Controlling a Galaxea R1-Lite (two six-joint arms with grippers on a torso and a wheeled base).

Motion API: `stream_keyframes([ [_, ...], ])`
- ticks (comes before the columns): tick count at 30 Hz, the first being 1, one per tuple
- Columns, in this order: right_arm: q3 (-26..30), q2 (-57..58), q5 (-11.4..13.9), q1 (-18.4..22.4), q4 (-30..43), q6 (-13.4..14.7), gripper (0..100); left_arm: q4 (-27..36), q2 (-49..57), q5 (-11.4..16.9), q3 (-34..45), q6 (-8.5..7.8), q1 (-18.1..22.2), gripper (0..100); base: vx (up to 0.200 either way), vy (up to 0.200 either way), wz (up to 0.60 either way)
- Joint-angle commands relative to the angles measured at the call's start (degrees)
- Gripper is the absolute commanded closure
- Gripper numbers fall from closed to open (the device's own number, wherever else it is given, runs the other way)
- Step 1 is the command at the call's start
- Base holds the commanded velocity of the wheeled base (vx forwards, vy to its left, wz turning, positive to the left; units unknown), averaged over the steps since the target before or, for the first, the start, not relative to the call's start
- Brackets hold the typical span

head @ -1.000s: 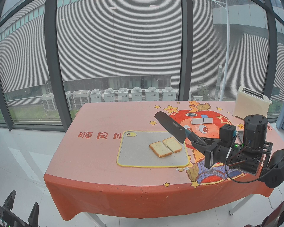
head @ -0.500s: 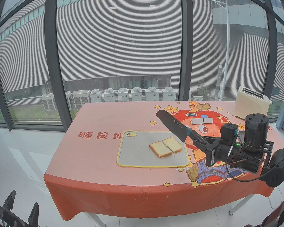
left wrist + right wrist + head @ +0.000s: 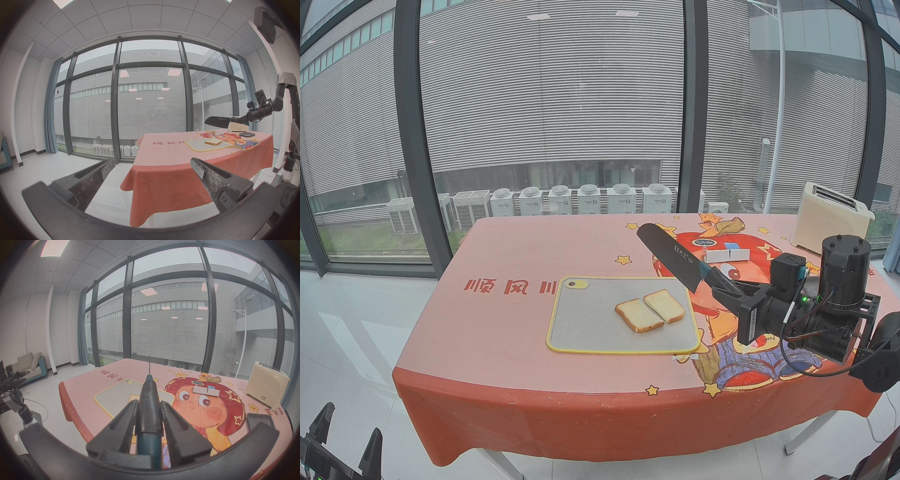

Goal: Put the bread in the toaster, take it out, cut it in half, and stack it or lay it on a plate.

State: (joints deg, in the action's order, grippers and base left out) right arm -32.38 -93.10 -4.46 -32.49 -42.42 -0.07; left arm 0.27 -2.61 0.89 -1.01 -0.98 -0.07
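Cut looks finished
Right gripper (image 3: 732, 295), clamped on the knife (image 3: 674, 255) handle, has drawn up and back; the bread halves (image 3: 650, 310) lie on the cutting board (image 3: 584, 322) below its blade, ready for plating.

1. The bread (image 3: 639, 315) is already in two halves, pale with browner crust. They lie flat, side by side and touching, on the right part of the grey, yellow-rimmed cutting board (image 3: 594, 325).
2. The knife (image 3: 674, 255) has a dark blade and a teal handle. It's clamped in the right gripper's (image 3: 727, 292) fingers (image 3: 125, 427) and held up off the surface (image 3: 506, 262), blade slanting up and away by the board's far right corner.
3. The toaster (image 3: 831, 217) is a cream box with slots on top, at the surface's far right, well apart from the bread.
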Motion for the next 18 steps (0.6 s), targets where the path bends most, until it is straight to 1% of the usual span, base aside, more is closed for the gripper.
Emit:
stream_keyframes([
  [1,-0.2,0.0,-0.3,0.1,0.0,0.0,100,0.0,-0.2,0.0,1.0,0.01,0.0,0,0.0,0.0,0.0],
  [8,-0.8,-0.2,-1.2,0.9,0.0,0.1,100,0.0,-0.2,-0.1,1.0,0.01,0.0,0,0.0,0.0,0.0],
  [15,-1.7,-0.5,-1.4,2.4,0.1,0.1,100,0.0,-0.2,-0.1,1.0,0.01,0.0,0,0.0,0.0,0.0],
  [16,-1.8,-0.5,-1.6,2.5,0.3,0.1,100,0.0,-0.2,0.0,1.0,0.01,0.0,0,0.0,0.0,0.0],
  [18,-2.2,-0.6,-2.7,2.6,0.4,0.2,100,0.0,-0.2,-0.1,1.0,0.01,0.0,0,0.0,0.0,0.0],
])
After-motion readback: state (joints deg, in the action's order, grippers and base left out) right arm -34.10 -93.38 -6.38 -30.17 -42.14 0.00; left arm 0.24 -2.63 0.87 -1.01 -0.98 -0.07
